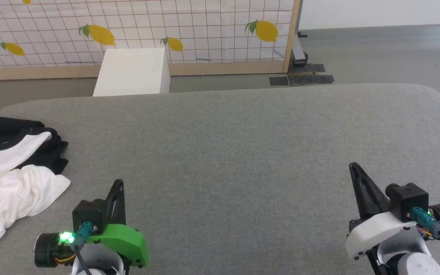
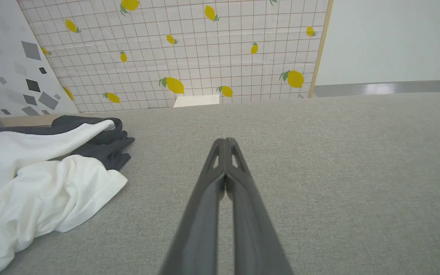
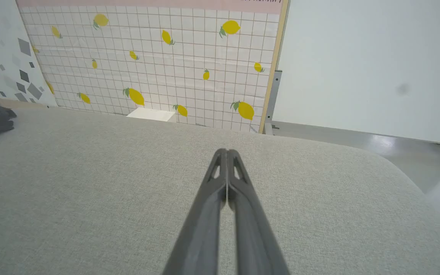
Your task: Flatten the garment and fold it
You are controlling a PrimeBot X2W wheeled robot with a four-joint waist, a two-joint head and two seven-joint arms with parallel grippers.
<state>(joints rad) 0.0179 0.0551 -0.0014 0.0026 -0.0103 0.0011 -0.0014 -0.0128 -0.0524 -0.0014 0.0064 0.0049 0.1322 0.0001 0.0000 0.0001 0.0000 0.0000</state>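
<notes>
Left gripper [image 1: 118,185] closed | garment [image 1: 17,191] crumpled far left | white box [image 1: 132,72] beyond

The big grey cloth-covered table [image 1: 243,145] has a crumpled black-and-white shirt [image 1: 17,187] lying at nine o'clock.

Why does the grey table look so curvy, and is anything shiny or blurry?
Right wrist view: the wide lens bows the grey table, and glare shines off the floor. Left wrist view: fingers of the left gripper go soft near the bottom. Head view: even light, one green light glowing.
</notes>
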